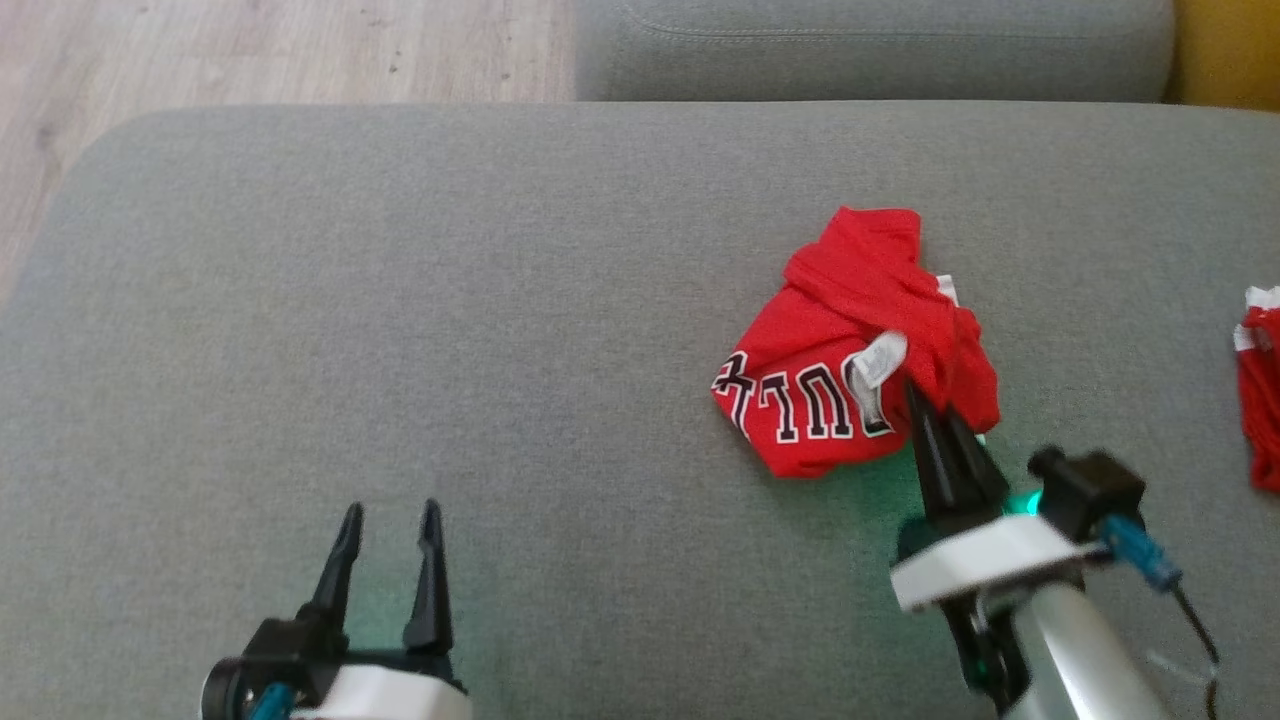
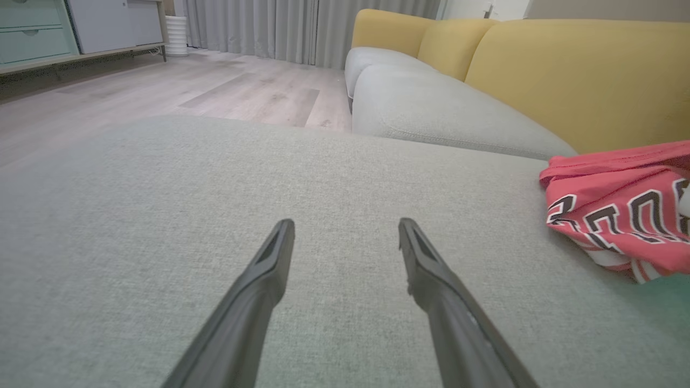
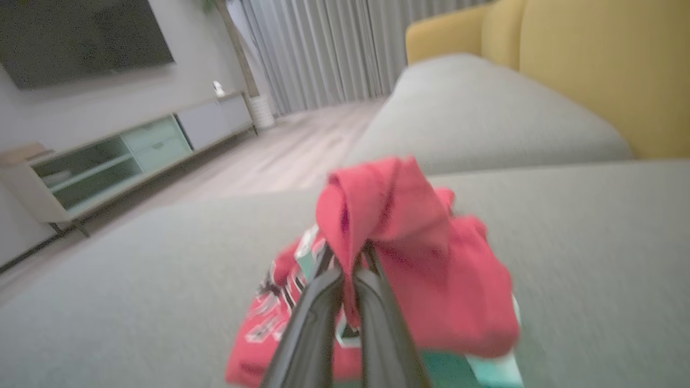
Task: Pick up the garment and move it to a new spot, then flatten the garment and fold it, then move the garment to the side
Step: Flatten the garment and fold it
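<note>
The garment (image 1: 850, 340) is a crumpled red jersey with black-and-white lettering and a white label, lying right of centre on the grey sofa cushion (image 1: 400, 300). My right gripper (image 1: 925, 400) is shut on a fold at its near right edge; in the right wrist view the red cloth (image 3: 399, 226) is pinched between the two dark fingers (image 3: 318, 312) and bunches up above them. My left gripper (image 1: 390, 515) rests open at the lower left, well apart from the garment, nothing between its fingers (image 2: 259, 285). The left wrist view catches the garment (image 2: 625, 210) at its right edge.
A second red-and-white cloth (image 1: 1260, 390) lies at the cushion's far right edge. A further grey seat cushion (image 1: 870, 45) sits behind, with yellow sofa backs (image 2: 571, 75). Wooden floor (image 1: 250, 50) lies beyond the cushion's left rounded edge. A TV cabinet (image 3: 135, 156) stands across the room.
</note>
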